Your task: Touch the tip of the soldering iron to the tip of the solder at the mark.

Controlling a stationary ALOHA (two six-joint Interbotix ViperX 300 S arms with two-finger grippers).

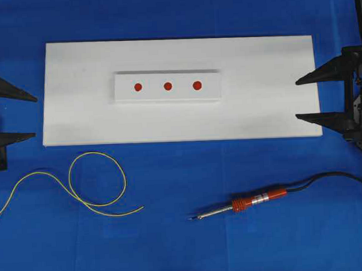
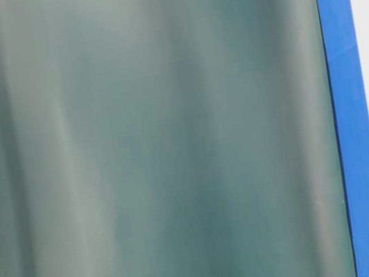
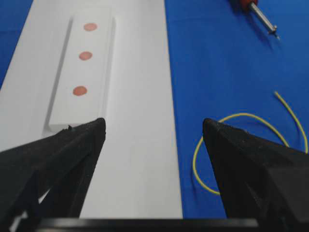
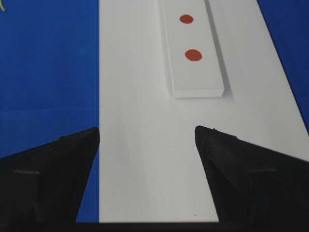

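The soldering iron (image 1: 250,203) lies on the blue cloth at the lower right, its dark tip (image 1: 192,218) pointing left and its black cord trailing right. The yellow solder (image 1: 93,181) curls in a loop at the lower left, its free end (image 1: 142,207) apart from the iron's tip. Three red marks (image 1: 167,86) sit on a raised white strip on the white board. My left gripper (image 1: 35,116) stands open at the board's left edge, empty. My right gripper (image 1: 297,98) stands open at the board's right end, empty. The left wrist view shows the solder loop (image 3: 231,118) and the iron's shaft (image 3: 264,20).
The white board (image 1: 258,114) fills the table's middle, with the raised strip (image 1: 125,96) on it. Blue cloth (image 1: 174,244) lies in front of the board. The table-level view is mostly blocked by a blurred grey-green surface (image 2: 150,144).
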